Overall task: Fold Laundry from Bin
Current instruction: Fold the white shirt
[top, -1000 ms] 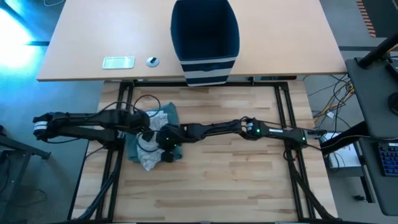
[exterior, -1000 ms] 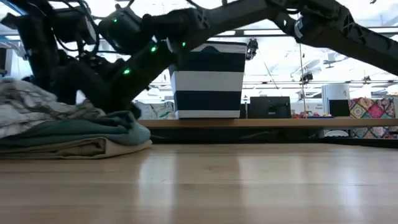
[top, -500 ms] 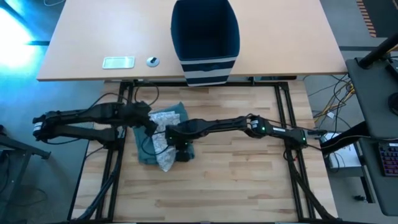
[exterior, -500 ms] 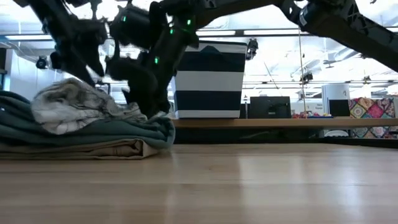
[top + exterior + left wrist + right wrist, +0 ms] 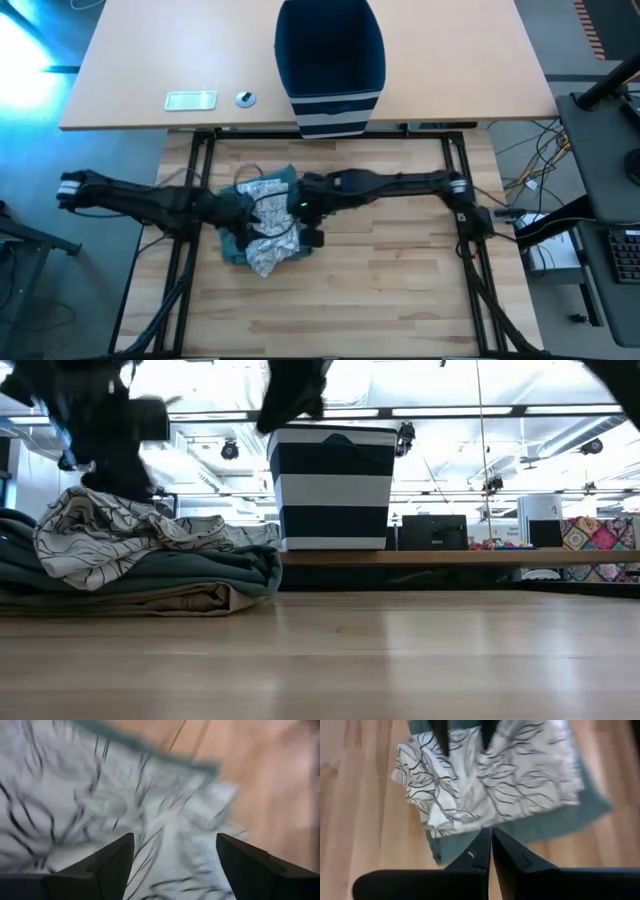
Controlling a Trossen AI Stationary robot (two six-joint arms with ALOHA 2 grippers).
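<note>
Stacking three garments (image 5: 130,575), one bin (image 5: 332,488)

A flat white device (image 5: 190,99) lies on the tan table (image 5: 120,70) at about 10 o'clock, with 1 small round object (image 5: 245,98) just beside it. At 3 o'clock, cables (image 5: 535,160) trail beside a keyboard (image 5: 622,252).

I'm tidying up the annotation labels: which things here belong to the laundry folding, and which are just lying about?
Job: patterned white cloth on the teal-green garment, beige garment beneath, striped bin.

Lying about: flat white device, small round thing beside it.
</note>
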